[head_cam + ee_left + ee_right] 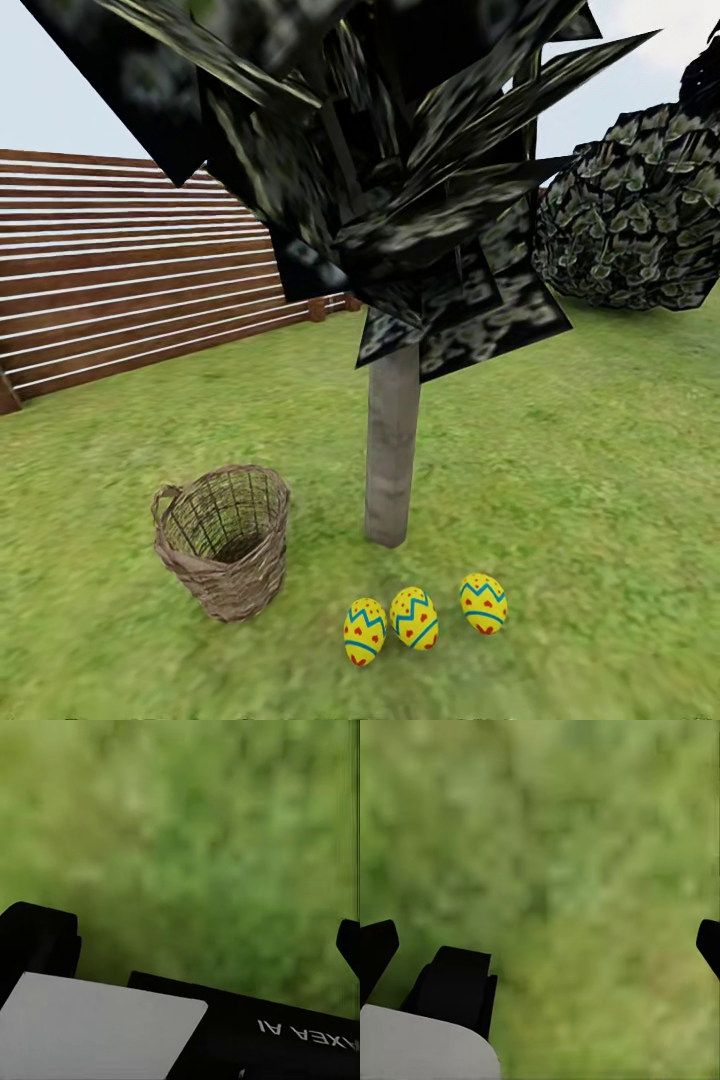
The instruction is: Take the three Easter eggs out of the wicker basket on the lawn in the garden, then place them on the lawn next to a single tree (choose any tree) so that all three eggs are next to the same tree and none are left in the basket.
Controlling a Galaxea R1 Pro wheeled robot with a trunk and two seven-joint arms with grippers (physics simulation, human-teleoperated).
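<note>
In the head view, three Easter eggs [425,618] lie on the lawn [600,520] in a loose row at about 6 o'clock from the tree [392,460], near the foot of its trunk. One wicker basket [224,540] stands upright at about 8 o'clock from the trunk, and what I see of its inside holds no egg. There is also one ball-shaped bush [640,215] at 2 o'clock and one wooden fence [130,270] at 10 o'clock. I judge the task almost finished. The risk now is that the eggs roll away from the tree if an arm or the base brushes them, since they rest on their rounded sides.

In the left wrist view, the left claw [202,937] hangs over blurred grass, with both finger tips wide apart and nothing between them.

In the right wrist view, the right claw [544,945] is also spread over grass and holds nothing.
</note>
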